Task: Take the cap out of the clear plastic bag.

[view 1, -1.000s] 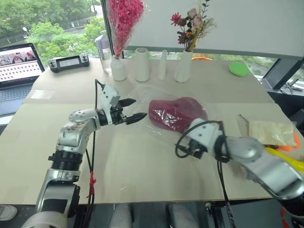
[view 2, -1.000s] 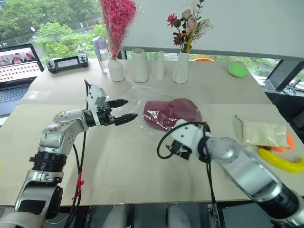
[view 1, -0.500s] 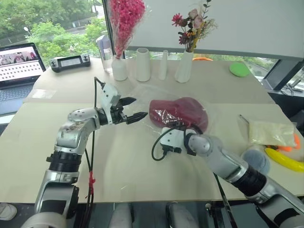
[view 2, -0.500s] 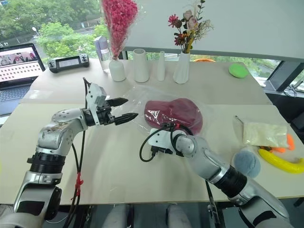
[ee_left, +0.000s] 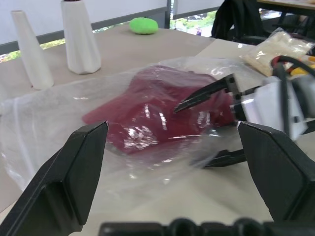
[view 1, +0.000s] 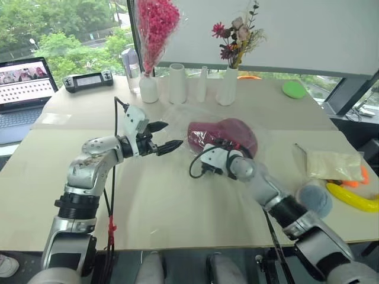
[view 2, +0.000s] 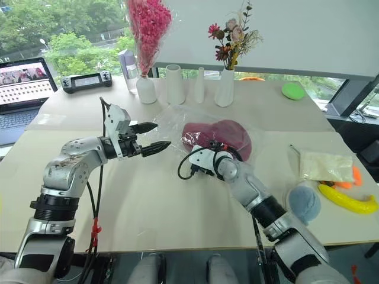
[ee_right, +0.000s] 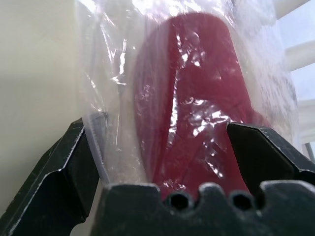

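Fig.: our two arms at the bagged cap, table-top scene.

Key relation: the cap (view 1: 228, 134) lies inside the clear plastic bag (view 1: 177, 121), flat on the table (view 1: 177, 201), near mid-table. It sits straight ahead of our right gripper (ee_left: 211, 125), whose two fingers are spread wide, one over the cap's near end and one low beside the bag's near edge; nothing is clamped yet. Whether the fingers touch the film, we cannot tell. In the right wrist view the cap's long axis runs away from the gripper, roughly along the line it points.

Our left gripper (view 1: 164, 136) hangs just off the bag's left edge, fingers apart, empty, pointing toward the cap. R gripper is the nearer one, so we judge it makes the first grip, w/ the L left to pin or pull the bag.

Surface: pale, smooth wood top. Room: white vases (view 1: 177, 83) w/ flowers behind the bag, a laptop (view 1: 21, 89) far left, windows beyond.
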Action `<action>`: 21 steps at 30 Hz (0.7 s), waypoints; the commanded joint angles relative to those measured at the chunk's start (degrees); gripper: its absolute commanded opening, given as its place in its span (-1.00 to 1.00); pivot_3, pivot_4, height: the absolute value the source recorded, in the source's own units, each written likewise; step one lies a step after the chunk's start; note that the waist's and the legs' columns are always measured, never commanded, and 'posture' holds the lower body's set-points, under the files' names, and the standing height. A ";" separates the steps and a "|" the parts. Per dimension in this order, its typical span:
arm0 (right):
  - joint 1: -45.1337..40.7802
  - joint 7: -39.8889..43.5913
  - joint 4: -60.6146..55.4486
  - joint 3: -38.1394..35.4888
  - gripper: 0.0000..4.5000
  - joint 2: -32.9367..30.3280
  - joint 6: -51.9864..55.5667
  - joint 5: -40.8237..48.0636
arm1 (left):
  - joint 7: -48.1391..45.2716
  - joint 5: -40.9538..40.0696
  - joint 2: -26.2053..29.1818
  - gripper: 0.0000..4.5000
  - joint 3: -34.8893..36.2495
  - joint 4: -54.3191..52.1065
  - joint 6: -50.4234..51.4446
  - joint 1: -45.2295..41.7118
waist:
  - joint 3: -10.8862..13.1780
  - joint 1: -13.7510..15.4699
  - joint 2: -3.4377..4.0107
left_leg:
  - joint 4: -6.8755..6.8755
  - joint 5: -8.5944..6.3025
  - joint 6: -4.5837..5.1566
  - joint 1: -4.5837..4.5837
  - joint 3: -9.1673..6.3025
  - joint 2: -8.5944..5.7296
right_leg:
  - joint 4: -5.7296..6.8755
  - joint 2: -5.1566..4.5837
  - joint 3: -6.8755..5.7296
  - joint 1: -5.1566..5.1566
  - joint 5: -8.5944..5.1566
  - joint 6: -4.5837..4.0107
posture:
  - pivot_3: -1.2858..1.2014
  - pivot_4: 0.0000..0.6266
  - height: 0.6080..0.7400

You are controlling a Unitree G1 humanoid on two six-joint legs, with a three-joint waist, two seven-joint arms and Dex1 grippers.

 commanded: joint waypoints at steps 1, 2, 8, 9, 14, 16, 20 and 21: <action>-0.83 -4.49 17.83 -0.64 0.99 2.45 -1.86 -3.26 | 0.42 -0.75 -0.06 1.00 0.93 -1.89 -0.56 -0.93 | -0.01 -0.13 0.00 | -0.01 -0.01 -0.01 0.25 0.00 0.01 | -0.02 -0.01 0.00 0.23 0.00 0.00 | 0.03 -0.52 1.00; -1.61 -5.20 20.89 -0.95 0.99 3.50 -2.96 -3.24 | 0.49 -0.78 -0.05 1.00 0.99 -2.08 -0.53 -0.83 | -0.02 -0.19 0.00 | -0.05 -0.02 -0.03 0.54 0.00 0.01 | -0.09 -0.02 -0.02 0.55 -0.01 -0.01 | 0.03 -0.52 1.00; -4.28 -5.91 32.02 -3.70 0.69 6.97 -7.71 -2.16 | 0.89 -1.10 0.28 1.00 1.48 -3.30 -0.12 -0.14 | -0.22 -0.72 0.00 | -0.33 -0.33 -0.54 1.09 0.00 0.01 | -0.29 -0.15 -0.10 0.75 0.01 -0.09 | 0.03 -0.52 1.00; -4.60 -6.16 32.76 -3.86 0.54 7.11 -8.40 -2.51 | 0.93 -1.20 0.39 1.00 1.65 -3.49 0.02 -0.04 | -0.24 -0.74 0.02 | -0.35 -0.33 -0.54 1.08 0.00 0.01 | -0.28 -0.16 -0.10 0.75 0.02 -0.10 | 0.03 -0.52 1.00; -5.49 -7.45 34.03 -4.16 -0.18 6.92 -11.01 -3.60 | 0.88 -1.42 0.80 1.00 2.18 -4.02 0.43 0.44 | -0.24 -0.68 0.07 | -0.38 -0.33 -0.54 1.05 -0.01 -0.01 | -0.28 -0.20 -0.13 0.74 0.02 -0.12 | 0.03 -0.52 1.00; -5.65 -7.74 34.00 -4.39 -0.47 6.65 -11.72 -3.96 | 0.79 -1.49 1.04 1.00 2.35 -4.10 0.57 0.62 | -0.24 -0.61 0.08 | -0.38 -0.33 -0.54 0.96 -0.01 -0.03 | -0.29 -0.22 -0.13 0.70 0.02 -0.12 | 0.03 -0.52 1.00; -5.41 -8.41 31.54 -5.07 -0.99 5.17 -14.01 -4.49 | 0.33 -1.71 2.60 1.00 3.11 -4.28 0.80 1.41 | -0.20 -0.51 0.14 | -0.40 -0.33 -0.54 0.82 -0.01 -0.04 | -0.30 -0.23 -0.14 0.57 0.00 -0.14 | 0.03 -0.52 1.00; -5.11 -8.97 29.47 -5.66 -0.99 4.40 -15.05 -4.46 | 0.20 -1.74 3.39 1.00 3.51 -4.10 0.72 1.71 | -0.20 -0.42 0.13 | -0.44 -0.33 -0.54 0.79 0.00 -0.04 | -0.31 -0.24 -0.14 0.55 -0.04 -0.15 | 0.03 -0.52 1.00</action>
